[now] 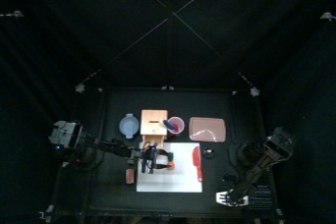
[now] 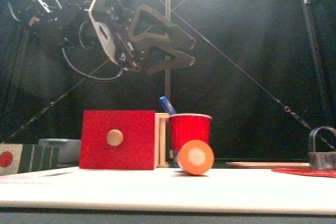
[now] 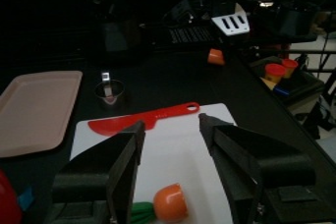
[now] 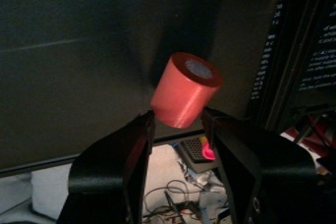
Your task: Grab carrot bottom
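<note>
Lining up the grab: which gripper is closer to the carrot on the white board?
Left. The left gripper hangs open right over the carrot on the white board. The right gripper sits off beyond the board's right edge.

bench (image 1: 118,159): small, dark, mid-picture | white board (image 1: 178,169): near front edge | red knife (image 1: 197,156): on board's right part | pink tray (image 1: 207,128): behind board, to right | left arm (image 1: 92,147): reaches over board's left edge | right arm (image 1: 262,154): off to the right, apart from board
</note>
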`<state>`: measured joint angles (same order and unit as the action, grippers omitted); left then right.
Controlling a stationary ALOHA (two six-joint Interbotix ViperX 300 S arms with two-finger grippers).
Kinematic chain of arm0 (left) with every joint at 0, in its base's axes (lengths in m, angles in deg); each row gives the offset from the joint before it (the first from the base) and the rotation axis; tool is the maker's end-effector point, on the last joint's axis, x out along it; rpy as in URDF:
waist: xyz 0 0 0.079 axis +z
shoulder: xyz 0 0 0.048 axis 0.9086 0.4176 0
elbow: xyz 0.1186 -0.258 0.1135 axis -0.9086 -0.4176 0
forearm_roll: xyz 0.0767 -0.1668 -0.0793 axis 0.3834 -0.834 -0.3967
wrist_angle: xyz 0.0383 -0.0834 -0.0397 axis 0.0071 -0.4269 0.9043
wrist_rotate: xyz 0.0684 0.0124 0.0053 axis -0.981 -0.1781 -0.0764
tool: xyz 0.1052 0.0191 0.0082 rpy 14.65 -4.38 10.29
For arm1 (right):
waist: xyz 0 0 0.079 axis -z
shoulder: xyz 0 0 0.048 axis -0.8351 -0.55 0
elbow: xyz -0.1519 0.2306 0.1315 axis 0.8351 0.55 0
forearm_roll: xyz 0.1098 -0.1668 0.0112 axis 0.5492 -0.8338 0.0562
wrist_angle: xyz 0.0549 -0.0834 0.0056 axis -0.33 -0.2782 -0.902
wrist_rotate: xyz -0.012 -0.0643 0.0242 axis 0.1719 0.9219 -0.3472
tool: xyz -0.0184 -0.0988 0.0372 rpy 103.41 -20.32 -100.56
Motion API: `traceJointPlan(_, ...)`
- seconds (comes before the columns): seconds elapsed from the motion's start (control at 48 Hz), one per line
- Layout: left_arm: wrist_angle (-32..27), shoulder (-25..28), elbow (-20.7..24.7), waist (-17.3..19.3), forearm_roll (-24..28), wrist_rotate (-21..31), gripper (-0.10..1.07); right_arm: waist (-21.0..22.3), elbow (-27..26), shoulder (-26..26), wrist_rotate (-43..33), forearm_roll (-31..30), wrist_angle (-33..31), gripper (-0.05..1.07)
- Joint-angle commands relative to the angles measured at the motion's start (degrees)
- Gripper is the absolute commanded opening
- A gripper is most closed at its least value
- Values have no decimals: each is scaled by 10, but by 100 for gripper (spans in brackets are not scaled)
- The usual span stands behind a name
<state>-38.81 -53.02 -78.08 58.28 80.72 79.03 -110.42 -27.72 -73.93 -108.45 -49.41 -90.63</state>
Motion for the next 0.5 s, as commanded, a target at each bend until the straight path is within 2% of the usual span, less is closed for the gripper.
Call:
traceJointPlan(0.0, 4, -4, 12, -1, 1, 0, 85, 0, 3, 1, -3, 4, -1, 79)
traceJointPlan(0.208, 4, -5, 12, -1, 1, 0, 85, 4, -9, 6, -3, -18, -1, 83)
traceJointPlan(0.333, 4, -4, 11, -1, 1, 0, 85, 12, -16, 11, -4, -30, -7, 100)
traceJointPlan(0.396, 4, -4, 10, -1, 1, 0, 85, 18, -15, 14, -6, -21, -22, 104)
traceJointPlan(0.479, 4, -4, 9, -1, 1, -1, 85, 27, -16, 16, -8, -2, -66, 103)
